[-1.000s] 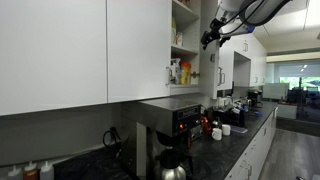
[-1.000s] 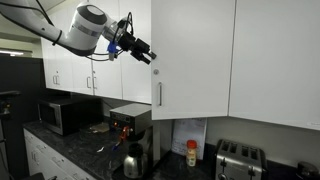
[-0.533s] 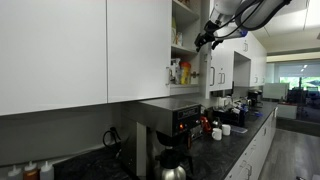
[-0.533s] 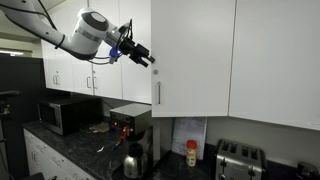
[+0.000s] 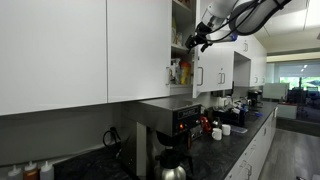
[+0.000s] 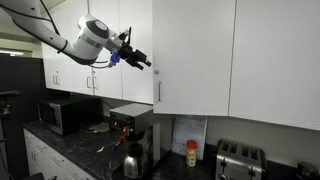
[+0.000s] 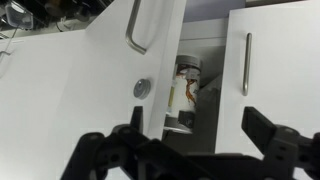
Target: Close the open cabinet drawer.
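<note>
White upper cabinets run above a dark counter in this kitchen. The cabinet drawer, really a tall white door with a slim bar handle, stands about halfway open: the wrist view shows a gap with a bottle on the shelf behind. The pincer hangs near the door's free edge, fingers spread apart and gripping nothing, so a push seems left; whether it touches the panel is unclear, and the shelves are mostly hidden.

Arm raised high, stretched out level; pincer fingers spread wide apart.
</note>
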You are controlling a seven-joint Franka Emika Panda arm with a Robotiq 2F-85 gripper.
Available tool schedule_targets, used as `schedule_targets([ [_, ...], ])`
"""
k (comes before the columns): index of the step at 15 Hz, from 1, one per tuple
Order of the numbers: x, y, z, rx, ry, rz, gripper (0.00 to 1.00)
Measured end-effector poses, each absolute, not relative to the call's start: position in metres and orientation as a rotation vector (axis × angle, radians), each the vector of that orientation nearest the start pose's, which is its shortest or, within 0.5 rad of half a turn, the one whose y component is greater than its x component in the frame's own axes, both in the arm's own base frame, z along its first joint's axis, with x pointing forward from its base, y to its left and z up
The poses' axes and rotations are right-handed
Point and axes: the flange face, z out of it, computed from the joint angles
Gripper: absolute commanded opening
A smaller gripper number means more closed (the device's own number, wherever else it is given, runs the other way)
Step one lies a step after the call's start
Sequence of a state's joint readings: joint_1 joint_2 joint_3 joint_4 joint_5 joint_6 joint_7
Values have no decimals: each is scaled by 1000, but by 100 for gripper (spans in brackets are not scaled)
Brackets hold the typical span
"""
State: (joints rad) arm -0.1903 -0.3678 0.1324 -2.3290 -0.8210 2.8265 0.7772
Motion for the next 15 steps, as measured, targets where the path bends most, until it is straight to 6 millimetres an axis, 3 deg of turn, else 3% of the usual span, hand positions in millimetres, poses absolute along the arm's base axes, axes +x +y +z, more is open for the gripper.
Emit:
schedule_targets([
  [8, 491, 49, 557, -3011, 79, -1560, 100],
  [15, 497, 62, 552, -2989, -42, -1561, 100],
])
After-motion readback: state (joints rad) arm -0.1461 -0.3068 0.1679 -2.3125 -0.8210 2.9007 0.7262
